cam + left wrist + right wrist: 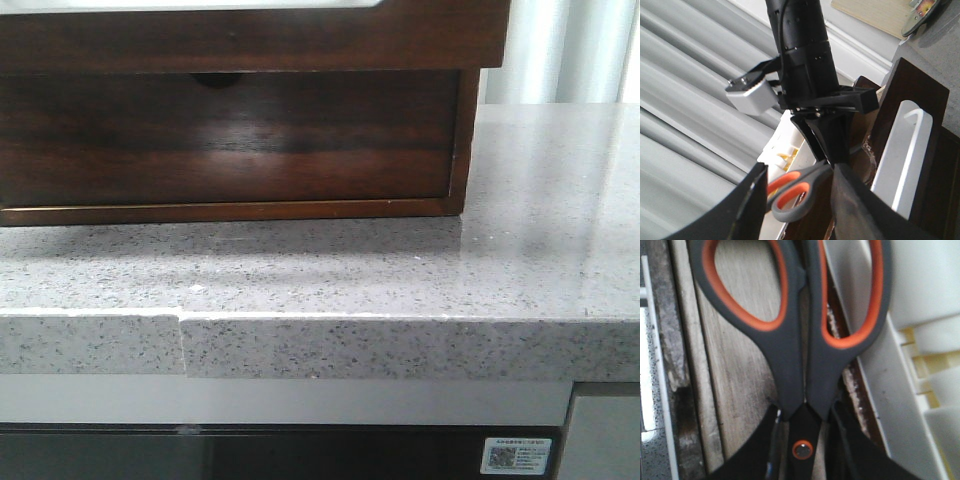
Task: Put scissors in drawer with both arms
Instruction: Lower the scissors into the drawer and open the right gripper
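Observation:
The scissors (795, 355), grey handles with orange-lined loops, hang with the loops away from my right gripper (802, 440), which is shut on them at the pivot and blades. In the left wrist view the right arm (802, 55) holds the scissors (800, 192) over the dark wood chest. My left gripper (800, 220) is open, its two black fingers (742, 210) wide apart and empty, with the scissors beyond them. In the front view the drawer (250, 35) juts forward at the top of the chest. No gripper shows in the front view.
The taller lower drawer (230, 140) with a half-round notch (215, 78) is closed. The chest stands on a grey speckled countertop (420, 270) with a front edge. A white plastic part (920, 340) lies beside the wood under the scissors. Grey ribbed curtains (685, 100) hang behind.

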You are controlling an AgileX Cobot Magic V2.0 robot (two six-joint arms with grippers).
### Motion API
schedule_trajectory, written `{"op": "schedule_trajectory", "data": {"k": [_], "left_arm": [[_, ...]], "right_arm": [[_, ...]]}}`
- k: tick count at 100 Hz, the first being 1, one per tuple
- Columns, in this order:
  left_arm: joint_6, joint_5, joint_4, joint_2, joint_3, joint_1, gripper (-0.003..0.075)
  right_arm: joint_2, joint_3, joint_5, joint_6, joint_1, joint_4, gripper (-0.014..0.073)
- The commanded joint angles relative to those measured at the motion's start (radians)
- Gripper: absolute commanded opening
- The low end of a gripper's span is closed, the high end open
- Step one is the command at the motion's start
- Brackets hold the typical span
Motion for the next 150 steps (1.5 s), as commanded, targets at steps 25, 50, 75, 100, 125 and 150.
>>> {"op": "schedule_trajectory", "data": {"k": [25,50,75,100,125,150], "left_arm": [[-0.013,-0.048,-0.024,0.003,-0.034,-0.008,0.0286],[-0.013,-0.049,-0.024,0.003,-0.034,-0.008,0.0286],[-0.013,-0.049,-0.028,-0.002,-0.034,-0.008,0.0286],[-0.014,0.0,-0.193,-0.113,-0.031,-0.008,0.0083],[-0.019,0.064,-0.445,-0.259,0.055,-0.008,-0.0018],[-0.041,0.066,-0.724,-0.296,0.172,-0.008,-0.0018]], "right_arm": [[-0.034,-0.029,-0.047,-0.005,-0.003,-0.014,0.0256],[-0.036,-0.029,-0.049,-0.005,-0.003,-0.014,0.0357],[-0.103,-0.029,-0.011,0.031,-0.003,-0.014,0.0171],[-0.232,-0.02,0.041,0.046,-0.003,0.075,-0.0055],[-0.443,0.129,-0.104,0.047,-0.003,0.205,-0.0055],[-0.743,0.492,-0.393,0.048,-0.003,0.244,-0.0055]]}}
